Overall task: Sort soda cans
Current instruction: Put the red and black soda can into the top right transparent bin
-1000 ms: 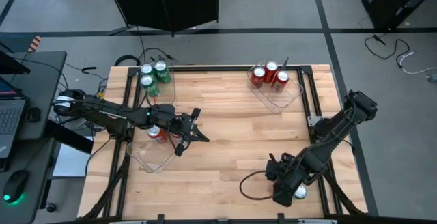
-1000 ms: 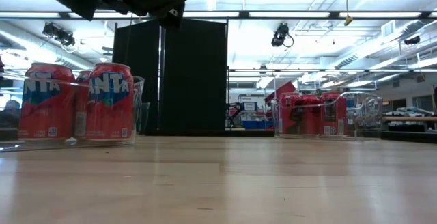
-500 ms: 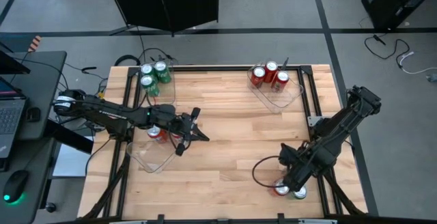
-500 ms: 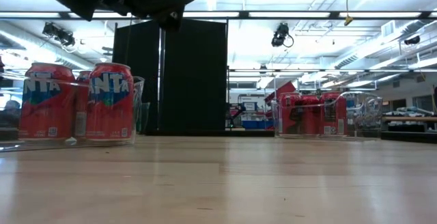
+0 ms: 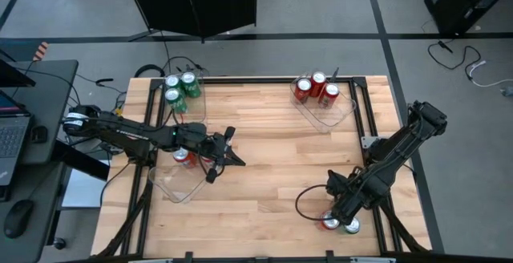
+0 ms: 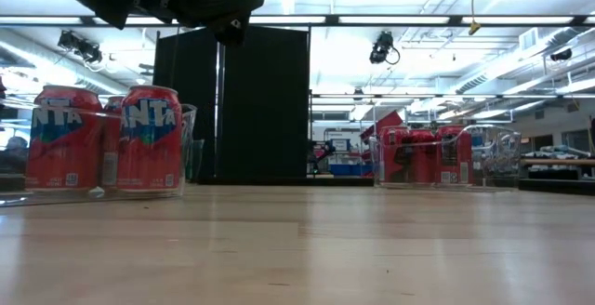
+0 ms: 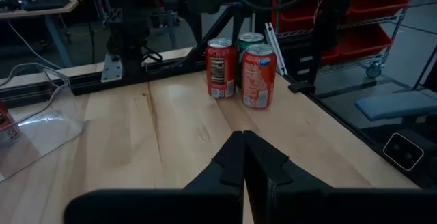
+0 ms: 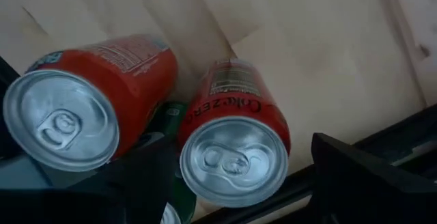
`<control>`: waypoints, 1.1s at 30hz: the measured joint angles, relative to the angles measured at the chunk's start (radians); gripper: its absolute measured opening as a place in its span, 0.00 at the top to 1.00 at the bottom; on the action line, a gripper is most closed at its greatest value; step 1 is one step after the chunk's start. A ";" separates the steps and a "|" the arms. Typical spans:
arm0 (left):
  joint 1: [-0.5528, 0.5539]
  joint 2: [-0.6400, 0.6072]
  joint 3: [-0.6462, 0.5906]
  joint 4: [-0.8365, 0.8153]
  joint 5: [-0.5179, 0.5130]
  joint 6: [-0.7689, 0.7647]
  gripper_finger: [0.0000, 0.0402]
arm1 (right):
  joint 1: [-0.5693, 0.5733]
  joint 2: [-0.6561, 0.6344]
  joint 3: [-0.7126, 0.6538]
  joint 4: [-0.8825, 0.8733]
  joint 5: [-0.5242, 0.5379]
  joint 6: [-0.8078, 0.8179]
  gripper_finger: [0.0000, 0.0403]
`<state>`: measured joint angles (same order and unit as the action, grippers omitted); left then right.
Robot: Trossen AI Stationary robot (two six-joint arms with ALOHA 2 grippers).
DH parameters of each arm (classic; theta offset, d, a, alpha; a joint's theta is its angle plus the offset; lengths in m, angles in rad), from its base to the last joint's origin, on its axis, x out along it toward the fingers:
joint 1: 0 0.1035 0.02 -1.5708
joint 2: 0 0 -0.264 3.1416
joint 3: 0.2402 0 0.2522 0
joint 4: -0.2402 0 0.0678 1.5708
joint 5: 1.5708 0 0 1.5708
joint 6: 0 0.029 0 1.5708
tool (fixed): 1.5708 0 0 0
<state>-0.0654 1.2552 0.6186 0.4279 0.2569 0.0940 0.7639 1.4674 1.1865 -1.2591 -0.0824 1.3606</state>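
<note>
My right gripper (image 8: 239,183) is open and hangs over the soda cans at the table's near right corner (image 5: 329,223). Its fingers stand on either side of a red can's top (image 8: 232,157); I see no touch. A second red can (image 8: 68,115) stands beside it, and a green can (image 8: 174,111) shows between them. My left gripper (image 7: 243,157) is shut and empty, raised above the table beside the near left tray (image 5: 172,184). From there the three cans (image 7: 258,74) show far off. Other cans stand in trays.
A far left tray holds three green cans (image 5: 180,86). The far right tray (image 5: 337,117) holds three red cans (image 5: 317,89). Red cans (image 6: 149,138) stand in the near left tray. A black cable loops on the table by my right arm (image 5: 303,201). Bare wood lies mid-table (image 5: 272,151).
My right arm has shifted a little toward the table's right and far edges, uncovering the red can at the near right corner; the cable loop moved with it. My left arm has kept still.
</note>
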 joint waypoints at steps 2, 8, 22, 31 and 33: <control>0.000 0.000 0.000 -0.001 0.000 0.000 0.98 | 0.000 0.000 -0.016 0.021 -0.002 -0.008 0.20; 0.000 0.000 0.000 -0.001 0.000 0.000 0.98 | 0.000 0.000 -0.071 0.068 -0.030 -0.026 0.20; 0.000 0.000 0.000 -0.001 0.001 -0.001 0.98 | -0.018 -0.009 -0.093 0.059 -0.076 -0.069 0.34; 0.000 0.000 0.000 0.000 -0.010 0.000 0.98 | -0.177 -0.013 0.030 -0.208 -0.019 -0.263 0.34; 0.000 0.000 0.000 0.000 -0.011 0.003 0.98 | -0.234 -0.013 0.073 -0.230 0.017 -0.329 0.34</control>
<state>-0.0654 1.2552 0.6186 0.4278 0.2462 0.0970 0.5303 1.4544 1.2596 -1.4894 -0.0654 1.0320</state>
